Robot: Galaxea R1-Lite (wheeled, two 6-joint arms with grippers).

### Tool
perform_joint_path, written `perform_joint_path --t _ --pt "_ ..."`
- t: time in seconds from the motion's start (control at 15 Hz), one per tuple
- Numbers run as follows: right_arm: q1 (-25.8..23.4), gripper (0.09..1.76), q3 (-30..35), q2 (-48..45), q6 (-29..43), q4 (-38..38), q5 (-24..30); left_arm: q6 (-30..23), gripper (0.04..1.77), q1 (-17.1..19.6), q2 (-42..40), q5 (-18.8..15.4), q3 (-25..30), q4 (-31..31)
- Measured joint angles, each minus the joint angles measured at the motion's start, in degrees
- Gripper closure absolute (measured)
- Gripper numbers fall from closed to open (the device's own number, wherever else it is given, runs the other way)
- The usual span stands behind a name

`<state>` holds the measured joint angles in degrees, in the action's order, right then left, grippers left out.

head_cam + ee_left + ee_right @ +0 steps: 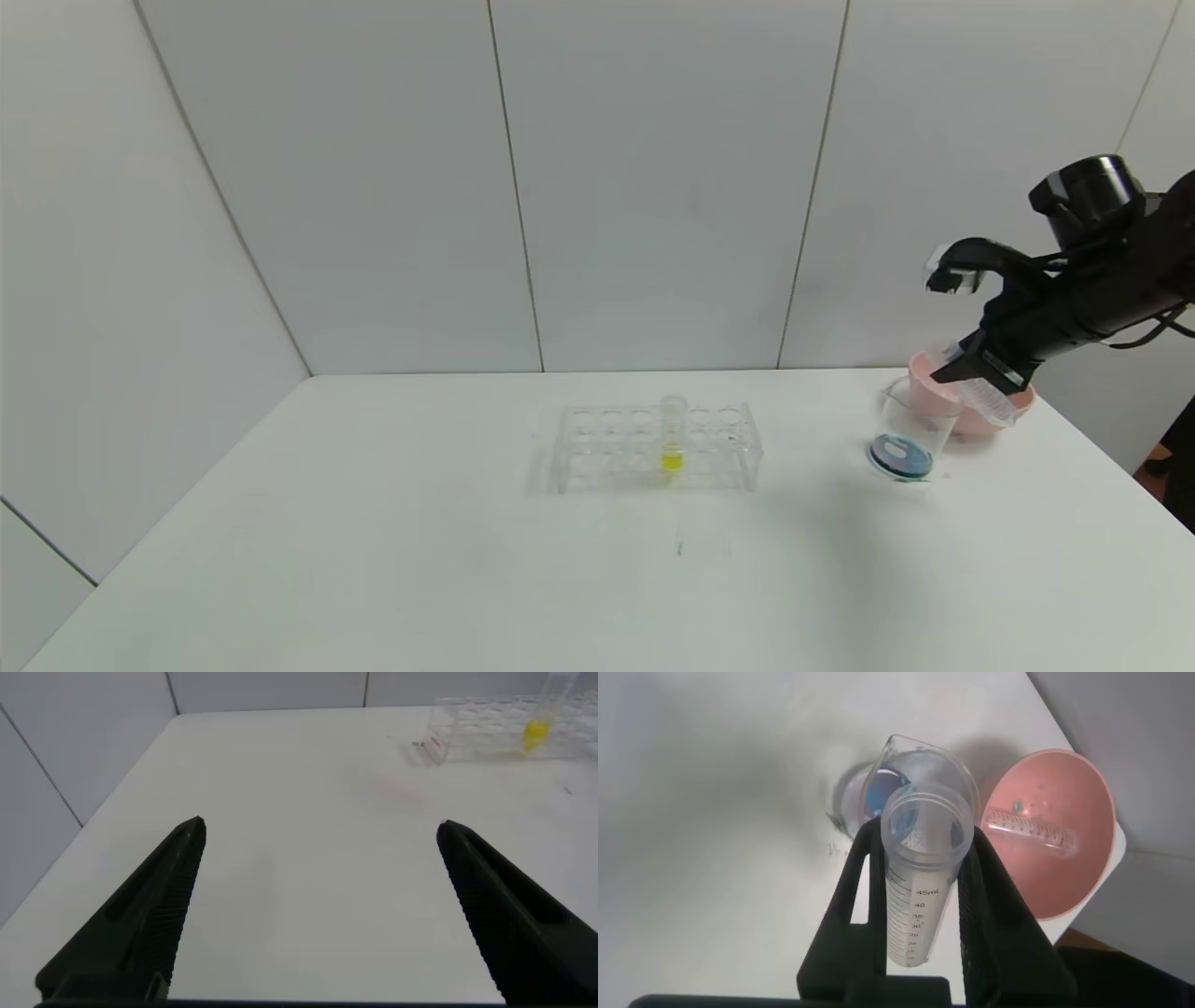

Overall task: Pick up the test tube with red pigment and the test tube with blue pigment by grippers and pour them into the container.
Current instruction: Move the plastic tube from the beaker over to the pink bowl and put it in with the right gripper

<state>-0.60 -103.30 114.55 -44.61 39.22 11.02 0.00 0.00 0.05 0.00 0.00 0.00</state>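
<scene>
My right gripper (920,873) is clamped on a clear graduated test tube (915,891), one finger on each side of it. The tube looks empty, so I cannot tell whether it held the red or the blue pigment. It is tilted, and its open mouth hangs above the container (920,775), the small glass beaker with the pouring lip. In the head view the gripper (976,378) sits at the far right of the table (373,560), just over the beaker (910,439), whose bottom holds dark blue liquid. Just behind and beside the beaker stands a pink bowl (1083,812), and a second clear tube (1029,828) lies on its side inside it.

Toward the middle of the table, well apart from all this, stands the clear tube rack (658,448), with one upright yellow-liquid tube (673,434) in it.

My left gripper (318,905) has its fingers spread wide above bare tabletop, with the rack farther off.
</scene>
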Motion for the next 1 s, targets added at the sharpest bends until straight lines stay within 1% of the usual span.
perform_joint_path --t 0.13,0.33,0.47,0.53,0.6,0.73,0.87,0.93,1.0 --pt "-0.30 1.35 9.01 -3.12 8.07 -13.74 2.61 0.00 0.05 0.00 0.00 0.00 0.00 0.00" --pt "-0.24 1.35 25.41 -7.19 19.57 -42.56 4.35 0.00 0.05 0.00 0.00 0.00 0.00 0.00" --pt "0.41 1.35 36.07 -9.85 28.49 -57.80 4.47 0.00 0.05 0.00 0.00 0.00 0.00 0.00" --pt "0.73 1.35 40.40 -11.30 32.29 -62.85 3.64 0.00 0.05 0.00 0.00 0.00 0.00 0.00" --pt "0.98 1.35 44.30 -12.80 36.91 -67.82 1.46 0.00 0.05 0.00 0.00 0.00 0.00 0.02" --pt "1.45 1.35 49.97 -15.45 45.39 -76.93 -3.78 0.00 0.05 0.00 0.00 0.00 0.00 0.00" --pt "1.63 1.35 54.65 -16.87 48.17 -84.10 -7.69 0.00 0.05 0.00 0.00 0.00 0.00 0.00" --pt "1.34 1.35 56.97 -17.23 48.46 -87.20 -8.68 0.00 0.05 0.00 0.00 0.00 0.00 0.02" --pt "0.82 1.35 58.58 -17.42 48.26 -88.67 -9.11 0.00 0.05 0.00 0.00 0.00 0.00 0.00"
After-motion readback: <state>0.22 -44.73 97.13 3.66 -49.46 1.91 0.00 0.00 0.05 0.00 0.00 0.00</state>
